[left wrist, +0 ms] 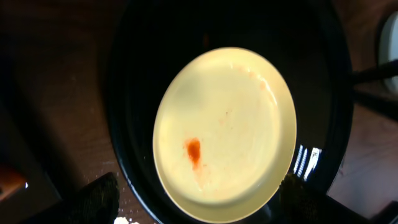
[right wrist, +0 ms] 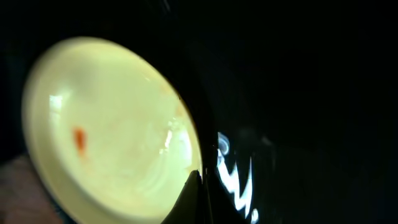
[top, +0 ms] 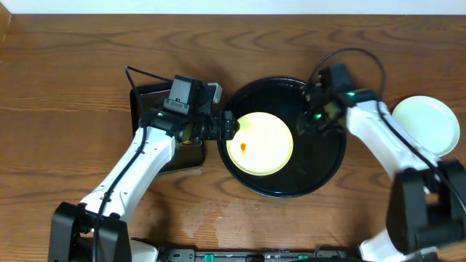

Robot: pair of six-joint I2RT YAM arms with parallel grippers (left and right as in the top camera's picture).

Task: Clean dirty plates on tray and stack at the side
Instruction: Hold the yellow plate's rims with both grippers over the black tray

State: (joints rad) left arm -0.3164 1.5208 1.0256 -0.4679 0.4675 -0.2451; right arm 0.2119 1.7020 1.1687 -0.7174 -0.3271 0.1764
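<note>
The pale yellow plate (top: 263, 143) lies in the left half of the round black tray (top: 324, 164). It has an orange smear (top: 242, 148). It also shows in the left wrist view (left wrist: 230, 124) and the right wrist view (right wrist: 118, 118). My left gripper (top: 226, 125) is open and empty at the tray's left rim, its fingers (left wrist: 199, 208) either side of the plate's near edge. My right gripper (top: 314, 118) hangs over the tray's right part. Its dark fingertips (right wrist: 194, 186) look closed together at the plate's right rim. A mint-white plate (top: 426, 125) sits on the table at the right, with no second one visible.
A small rectangular black tray (top: 149, 98) lies under my left arm, left of the round tray. A bit of something orange (left wrist: 11, 182) shows on it. Bare wooden table (top: 73, 73) surrounds everything.
</note>
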